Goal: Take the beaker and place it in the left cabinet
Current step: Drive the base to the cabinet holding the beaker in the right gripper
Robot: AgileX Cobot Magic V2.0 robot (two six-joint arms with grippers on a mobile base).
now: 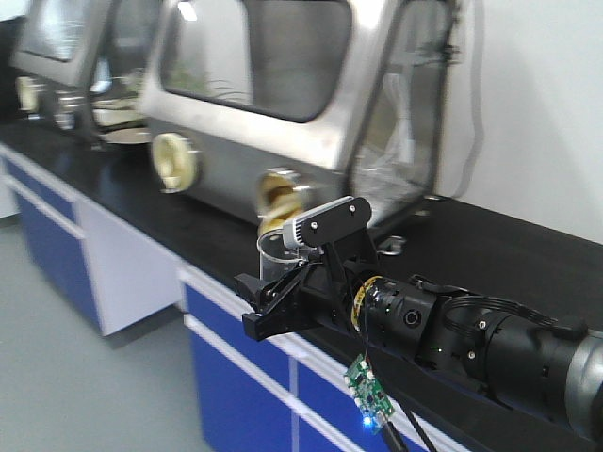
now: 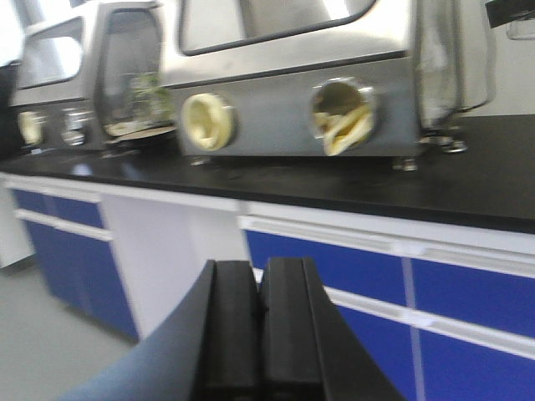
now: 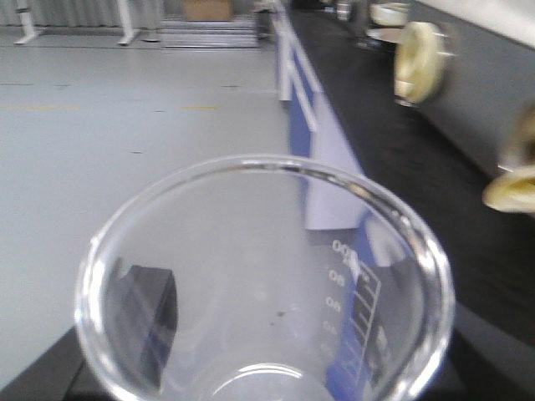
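Clasping beaker (image 1: 275, 256) in right pincer (image 1: 268, 299)

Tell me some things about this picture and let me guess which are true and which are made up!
1. The right arm's jaws hold the beaker. True.
2. The beaker is full of water. False: it looks empty, and you can see right through it.
3. The left arm's jaws are wide open. False: they are shut together with nothing between them.
4. The drawers under the black counter are blue. True.
5. The beaker has marks printed on its side. True.
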